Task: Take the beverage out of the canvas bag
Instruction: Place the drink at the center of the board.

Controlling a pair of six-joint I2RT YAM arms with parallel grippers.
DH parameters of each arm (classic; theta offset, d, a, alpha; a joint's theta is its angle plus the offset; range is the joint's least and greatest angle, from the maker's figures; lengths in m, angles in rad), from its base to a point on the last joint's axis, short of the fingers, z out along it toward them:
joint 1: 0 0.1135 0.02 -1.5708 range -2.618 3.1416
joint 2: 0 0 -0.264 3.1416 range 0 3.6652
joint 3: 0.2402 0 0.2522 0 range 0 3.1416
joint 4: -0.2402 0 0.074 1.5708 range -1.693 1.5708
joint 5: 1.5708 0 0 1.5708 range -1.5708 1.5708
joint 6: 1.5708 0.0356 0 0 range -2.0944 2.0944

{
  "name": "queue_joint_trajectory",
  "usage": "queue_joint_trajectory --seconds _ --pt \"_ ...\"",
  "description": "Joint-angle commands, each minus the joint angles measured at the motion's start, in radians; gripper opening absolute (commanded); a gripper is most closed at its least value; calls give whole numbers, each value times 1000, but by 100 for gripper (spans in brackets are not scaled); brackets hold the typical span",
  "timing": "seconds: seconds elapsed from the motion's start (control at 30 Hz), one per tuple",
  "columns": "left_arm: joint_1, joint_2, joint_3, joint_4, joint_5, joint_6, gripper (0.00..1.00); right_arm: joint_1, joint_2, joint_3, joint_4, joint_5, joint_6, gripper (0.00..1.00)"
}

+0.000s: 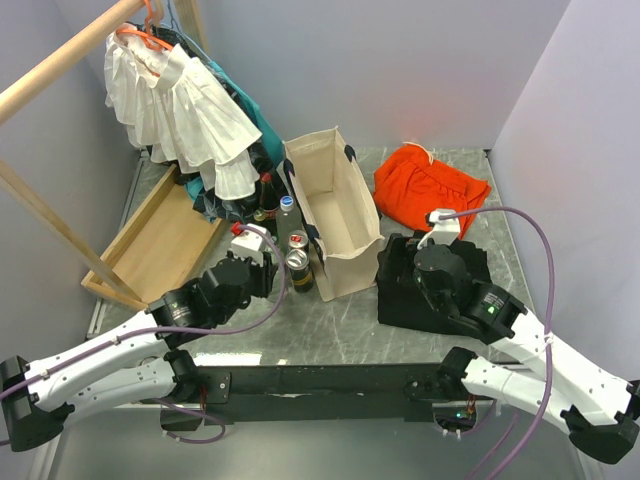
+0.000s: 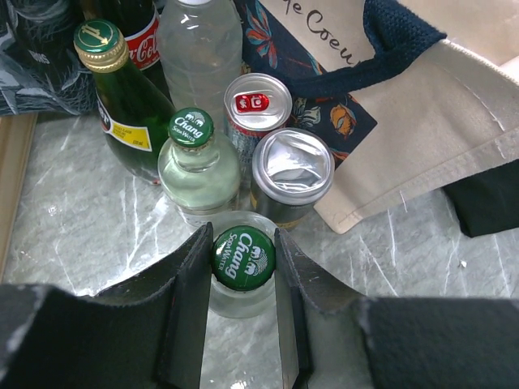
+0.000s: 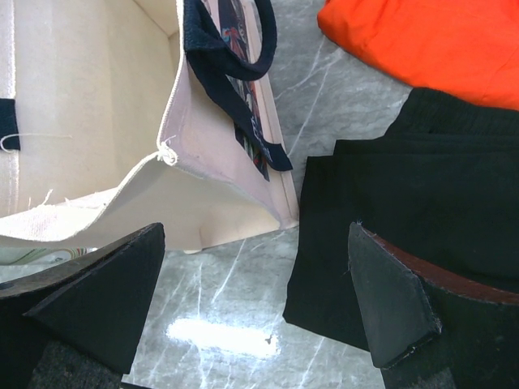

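White arms (image 1: pixel 100 365), black claws (image 2: pixel 242 237) (image 3: pixel 255 231), purple cables (image 1: pixel 548 270)

I look into a small booth of plain, pale lilac-grey walls (image 1: pixel 400 70) that shut in the back and both sides; I can find no window in them. The work surface is a grey marbled stone tabletop (image 1: pixel 340 335), glossy enough to throw back a soft white patch of glare (image 3: pixel 219 336). At upper left a round light wooden clothes rail (image 1: pixel 60 65) runs slantwise, with a slanted wooden strut (image 1: pixel 60 230) below it. A shallow pale wooden tray (image 1: pixel 165 245) lies at an angle on the table's left side. A flat black metal bar (image 1: pixel 320 380) spans the near edge.
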Motion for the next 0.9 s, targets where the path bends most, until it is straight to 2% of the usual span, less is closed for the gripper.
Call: queue_joint_trajectory --seconds 0.0,0.87 --pt "-6 -11 23 190 -31 -19 1 5 12 4 39 10 5 100" --pt "-6 38 -31 290 -56 -45 1 7 9 -14 42 12 8 100"
